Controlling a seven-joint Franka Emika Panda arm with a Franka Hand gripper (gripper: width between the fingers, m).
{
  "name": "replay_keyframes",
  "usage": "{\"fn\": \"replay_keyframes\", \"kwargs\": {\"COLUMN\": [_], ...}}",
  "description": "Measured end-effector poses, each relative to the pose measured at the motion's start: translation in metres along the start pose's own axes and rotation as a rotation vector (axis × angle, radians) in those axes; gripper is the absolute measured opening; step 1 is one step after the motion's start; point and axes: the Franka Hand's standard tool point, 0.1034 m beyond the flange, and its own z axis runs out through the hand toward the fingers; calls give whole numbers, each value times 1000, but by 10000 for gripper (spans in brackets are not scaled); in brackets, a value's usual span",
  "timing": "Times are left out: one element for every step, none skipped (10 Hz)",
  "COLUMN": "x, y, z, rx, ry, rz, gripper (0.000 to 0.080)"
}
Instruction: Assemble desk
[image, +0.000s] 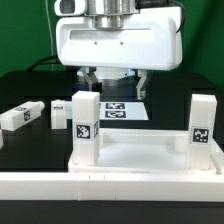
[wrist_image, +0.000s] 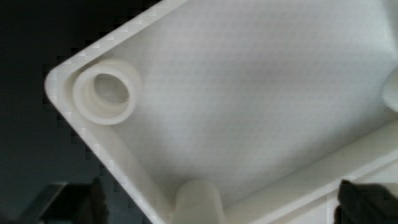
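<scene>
Below the spread tool (image: 118, 88), only the wrist view shows a corner socket (wrist_image: 107, 95).

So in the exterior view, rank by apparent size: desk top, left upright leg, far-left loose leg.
1. desk top
2. left upright leg
3. far-left loose leg
The legs' gap is unsure: the upright one stands nearer the camera.

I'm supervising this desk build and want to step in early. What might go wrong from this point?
1. The open gripper seems to hang close over the desk top; a bump may shift it and tip the two standing legs.
2. The two loose legs lie flat, so a tilted grasp may jam at the empty socket.
</scene>
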Motion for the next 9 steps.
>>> {"fn": "replay_keyframes", "kwargs": {"x": [-4,-11,-8,-9,-12,-6,-9,-7,-6], "y": [4,13,15,18,24,26,30,32,32], "z": [7,15,16,16,15,16,16,17,18], "rx": [-7,-27,-31,-39,-54,-60,-72,-78,-82], "ry": [-17,-113,-167,-225,-330,-362,-435,-462,-456], "rz": [46,65,64,58,53,58,58,64,73], "gripper": [648,648,648,648,648,648,648,648,648]}}
